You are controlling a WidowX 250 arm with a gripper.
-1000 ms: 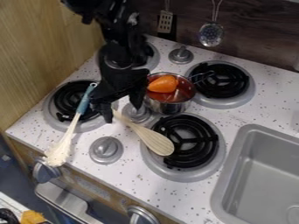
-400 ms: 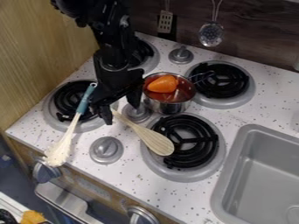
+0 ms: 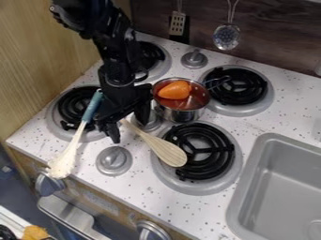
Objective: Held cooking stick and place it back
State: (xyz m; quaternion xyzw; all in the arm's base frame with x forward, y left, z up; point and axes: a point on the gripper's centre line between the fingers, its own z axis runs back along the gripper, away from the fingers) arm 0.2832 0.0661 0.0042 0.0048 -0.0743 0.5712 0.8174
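The black claw (image 3: 129, 129) hangs just left of the metal pot (image 3: 182, 115), its two fingers spread, with the handle end of the wooden cooking stick (image 3: 164, 150) between them; whether they touch it, I cannot tell. The stick slants down in front of the pot, its broad end over the rim of the burner (image 3: 229, 174) there. An orange piece (image 3: 175, 89) sits in the pot, and a teal-handled brush (image 3: 78, 133) lies farther left of it

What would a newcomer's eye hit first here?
The bright orange piece in the metal pot, mid-stove. Then the black gripper, open at the handle end of the wooden spoon. Left of it, the blue-handled utensil slants toward the counter's front edge.
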